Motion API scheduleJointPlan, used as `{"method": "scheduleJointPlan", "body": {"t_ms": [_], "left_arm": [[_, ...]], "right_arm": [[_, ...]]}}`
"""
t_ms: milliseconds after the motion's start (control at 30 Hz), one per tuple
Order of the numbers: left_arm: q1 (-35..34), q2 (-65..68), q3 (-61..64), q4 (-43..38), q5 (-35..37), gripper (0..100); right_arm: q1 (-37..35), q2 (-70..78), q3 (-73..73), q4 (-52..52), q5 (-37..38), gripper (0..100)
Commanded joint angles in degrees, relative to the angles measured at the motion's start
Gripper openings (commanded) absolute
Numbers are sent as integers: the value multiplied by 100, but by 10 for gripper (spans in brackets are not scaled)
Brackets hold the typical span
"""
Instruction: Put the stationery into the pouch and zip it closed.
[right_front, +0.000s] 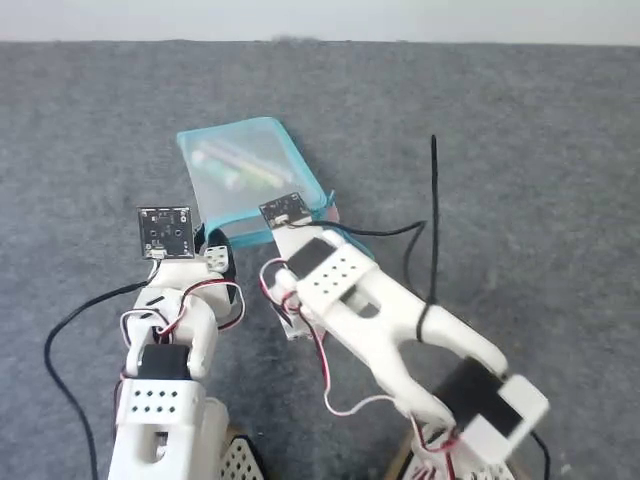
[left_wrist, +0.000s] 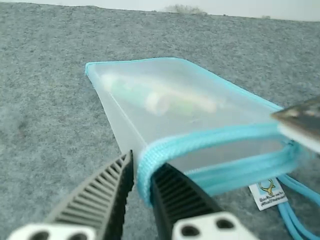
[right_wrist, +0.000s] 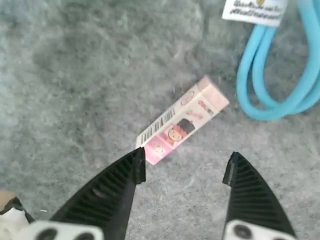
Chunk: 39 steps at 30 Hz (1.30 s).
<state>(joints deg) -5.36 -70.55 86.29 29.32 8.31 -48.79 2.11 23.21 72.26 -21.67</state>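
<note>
Right gripper (right_wrist: 185, 165) hangs, jaws part open, just short of the eraser (right_wrist: 182, 120) lying slantwise to their gap, while the left gripper (left_wrist: 143, 169) has its jaws pinched on the pouch (left_wrist: 170, 110) rim.

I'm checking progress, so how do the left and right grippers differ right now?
The left gripper is shut on the pouch at its zipper edge; the right gripper is open, holding nothing. The left touches the pouch; the right hangs over the eraser lying on the carpet. Both have black ribbed fingers.
</note>
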Motion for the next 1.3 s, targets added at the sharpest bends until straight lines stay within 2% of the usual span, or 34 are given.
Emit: {"method": "scheduleJointPlan", "body": {"t_ms": [0,233,367,500,633,867,1000,1200,1267], "left_arm": [[44,-18,-119,-202,-35,12],[44,-18,-119,-193,-35,12],[44,-18,-127,-193,-35,12],[44,-18,-127,-193,-35,12],[18,-18,-127,-193,-35,12],[9,-18,-127,-202,-35,12],[0,-18,-136,-202,-35,12],[0,-18,-136,-202,-35,12],[0,-18,-136,-202,-35,12]], "right_arm": [[-22,233,-484,136,-79,259],[-22,831,-923,198,-53,255],[224,910,-932,171,-53,151],[989,901,-941,198,-26,63],[2079,901,-941,497,677,62],[3776,892,-1029,611,2743,63],[4330,954,-1336,558,2848,61],[4356,1112,-1503,488,2857,69],[4365,1182,-1538,585,2866,109]]}}
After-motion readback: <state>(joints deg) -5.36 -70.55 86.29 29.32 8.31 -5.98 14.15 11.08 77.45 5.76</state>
